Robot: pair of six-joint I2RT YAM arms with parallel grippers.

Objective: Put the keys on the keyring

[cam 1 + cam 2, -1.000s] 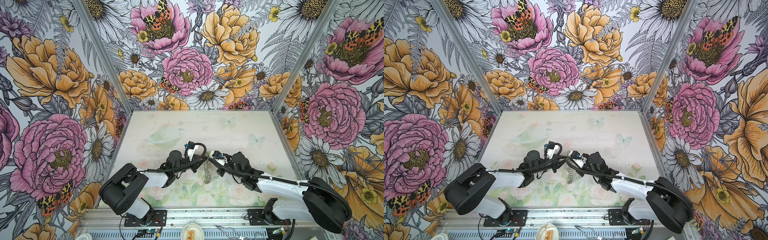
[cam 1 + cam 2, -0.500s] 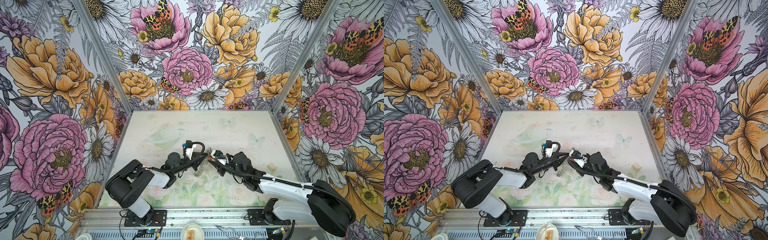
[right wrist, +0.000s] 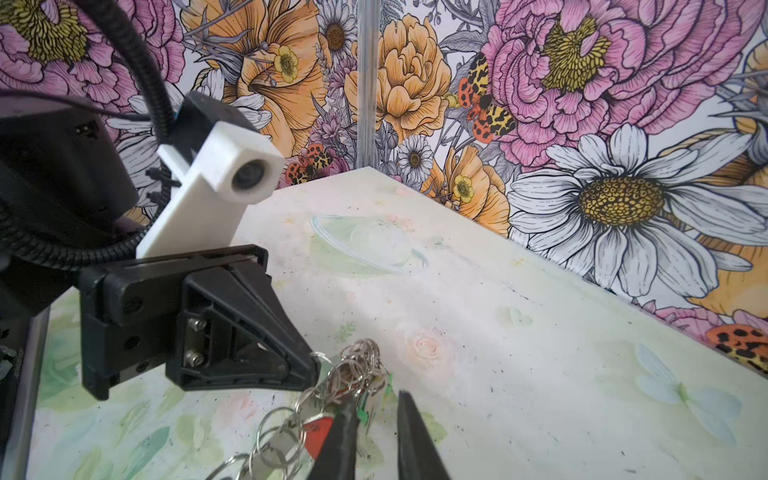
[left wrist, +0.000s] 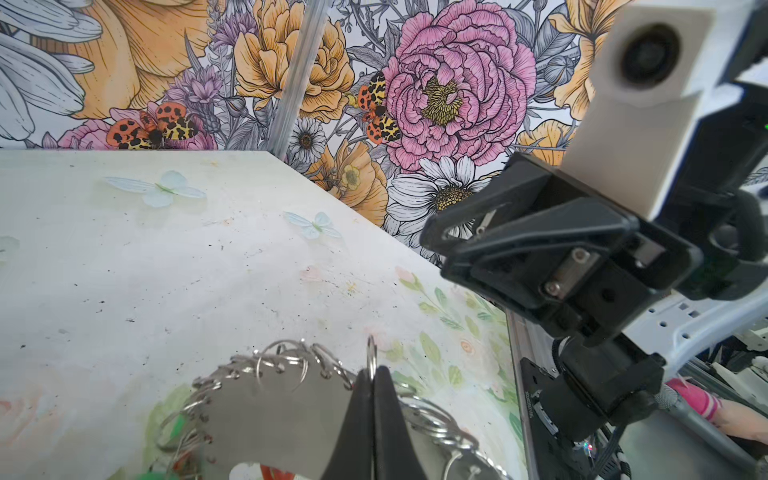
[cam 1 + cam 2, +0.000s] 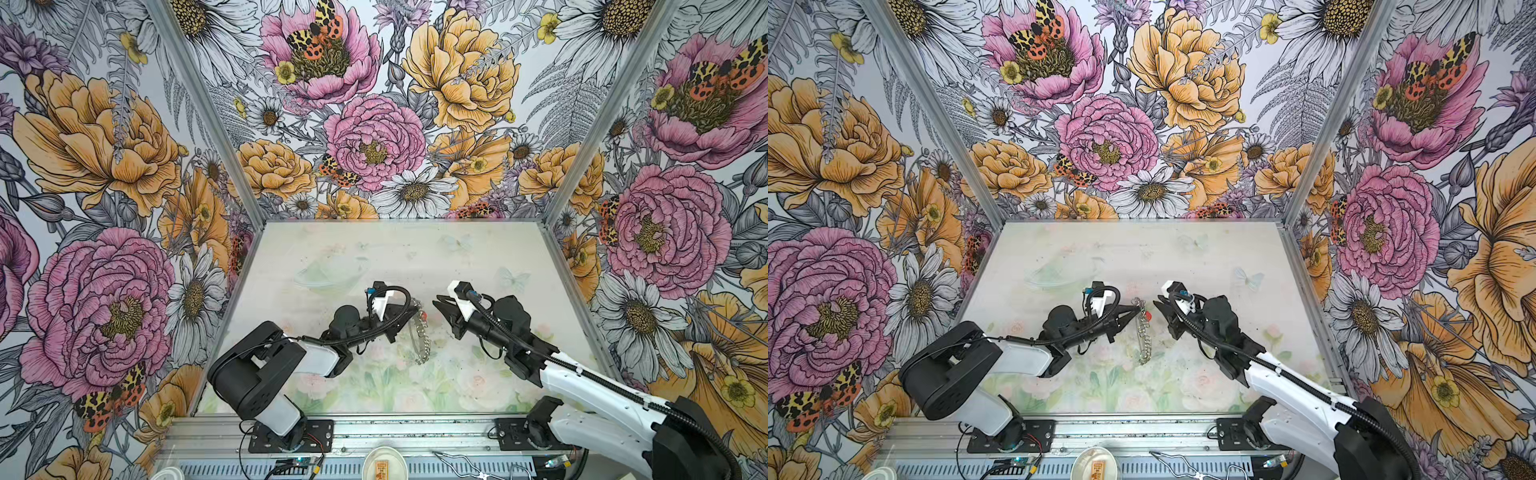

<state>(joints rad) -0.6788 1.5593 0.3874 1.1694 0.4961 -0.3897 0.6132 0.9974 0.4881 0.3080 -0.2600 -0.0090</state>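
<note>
The right gripper [image 5: 437, 304] had withdrawn from the keyring [image 5: 419, 338]. A clear gap separated it from the left gripper [image 5: 414, 311] in both top views. The left jaws were pressed together on the keyring's rim, with one split ring [image 4: 371, 353] standing above the fingertips [image 4: 365, 399]. The keyring hung below them, seen edge-on in both top views, over the centre of the bench [image 5: 374, 249]. Whether its lower edge touched the bench could not be determined. The right jaws stood slightly apart, just beside the keyring. Keys [image 3: 320, 432] with red and green heads hung on the keyring.
</note>
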